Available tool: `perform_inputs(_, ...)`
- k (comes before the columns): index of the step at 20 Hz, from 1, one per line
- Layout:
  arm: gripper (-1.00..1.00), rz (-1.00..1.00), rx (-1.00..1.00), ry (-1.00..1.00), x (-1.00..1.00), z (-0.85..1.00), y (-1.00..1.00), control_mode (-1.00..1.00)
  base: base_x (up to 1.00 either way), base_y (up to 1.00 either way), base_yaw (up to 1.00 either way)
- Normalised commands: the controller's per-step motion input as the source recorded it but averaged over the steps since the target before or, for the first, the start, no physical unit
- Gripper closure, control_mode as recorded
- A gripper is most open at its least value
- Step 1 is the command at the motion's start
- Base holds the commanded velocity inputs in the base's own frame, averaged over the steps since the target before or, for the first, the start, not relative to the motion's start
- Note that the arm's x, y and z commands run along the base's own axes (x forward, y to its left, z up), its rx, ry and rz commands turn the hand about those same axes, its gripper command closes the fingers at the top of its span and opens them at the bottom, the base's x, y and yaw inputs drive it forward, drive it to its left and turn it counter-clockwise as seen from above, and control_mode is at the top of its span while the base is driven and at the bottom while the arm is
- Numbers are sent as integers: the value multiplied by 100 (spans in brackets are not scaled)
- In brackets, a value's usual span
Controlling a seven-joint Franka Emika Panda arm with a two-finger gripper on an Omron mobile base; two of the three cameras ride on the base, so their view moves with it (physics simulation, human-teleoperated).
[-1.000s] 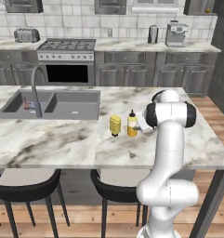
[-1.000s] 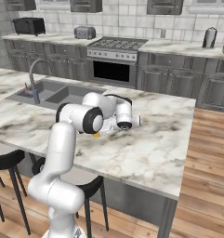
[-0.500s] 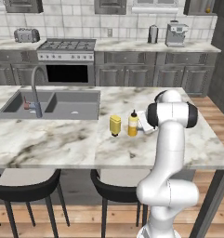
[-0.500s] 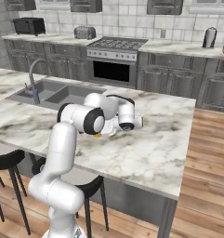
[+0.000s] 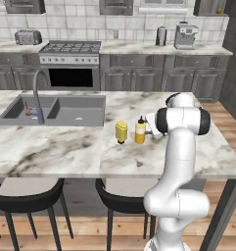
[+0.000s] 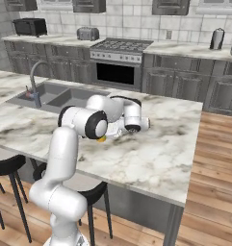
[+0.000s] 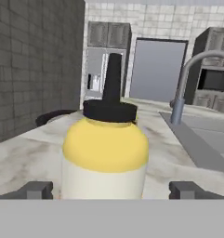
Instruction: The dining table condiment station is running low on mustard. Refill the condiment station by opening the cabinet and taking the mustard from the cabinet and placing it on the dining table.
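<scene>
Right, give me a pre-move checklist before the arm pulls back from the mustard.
1. Mustard standing upright on the dining table: ok.
2. Gripper open, fingertips apart on either side of the bottle with gaps showing: ok.
3. Yellow jar beside the mustard, apart from it: ok.
4. Bottle away from the table edge and the sink: ok.
5. Retreat path behind the hand free: cannot tell.

Home kitchen: stove [image 5: 70, 47], toaster [image 5: 28, 37], sink [image 5: 56, 110], marbled dining table [image 5: 65, 147].
</scene>
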Motion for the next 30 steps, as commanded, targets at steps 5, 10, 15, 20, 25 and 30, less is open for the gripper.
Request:
perform_inputs(5,-100,-7,-1,0,-32,86,-20,-100,0,0,0)
perform_inputs(10,-100,-4,-10,-14,-93,84,-6,-100,0,0,0)
perform_inputs(15,-100,-1,-21,-27,-100,99,0,-100,0,0,0)
perform_inputs(20,-100,-4,-31,-46,-100,93,18,-100,0,0,0)
perform_inputs(25,-100,-12,-34,-36,-91,66,58,-100,0,0,0)
perform_inputs(30,-100,-14,-33,-26,-54,49,77,-100,0,0,0)
